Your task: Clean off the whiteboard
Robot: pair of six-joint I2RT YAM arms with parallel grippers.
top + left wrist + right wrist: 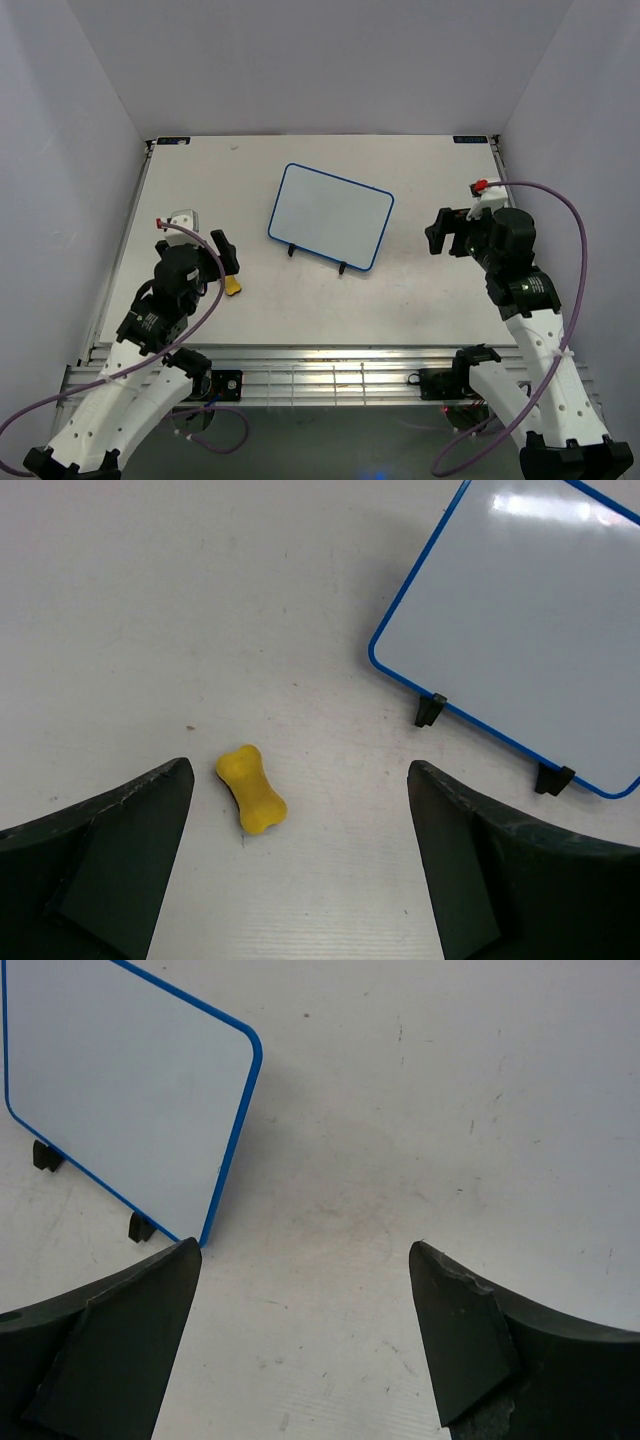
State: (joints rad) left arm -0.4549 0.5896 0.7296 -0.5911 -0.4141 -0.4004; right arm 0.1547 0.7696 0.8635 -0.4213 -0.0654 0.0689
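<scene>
The whiteboard (331,216), white with a blue frame and two black feet, lies in the middle of the table; its face is blank. It also shows in the left wrist view (530,620) and the right wrist view (120,1090). A small yellow bone-shaped eraser (232,286) lies on the table, seen in the left wrist view (251,789) close to the left finger. My left gripper (300,810) is open and empty above the eraser (226,256). My right gripper (305,1300) is open and empty, right of the board (440,230).
The white table (320,300) has walls on three sides. Metal rails (330,370) run along the near edge.
</scene>
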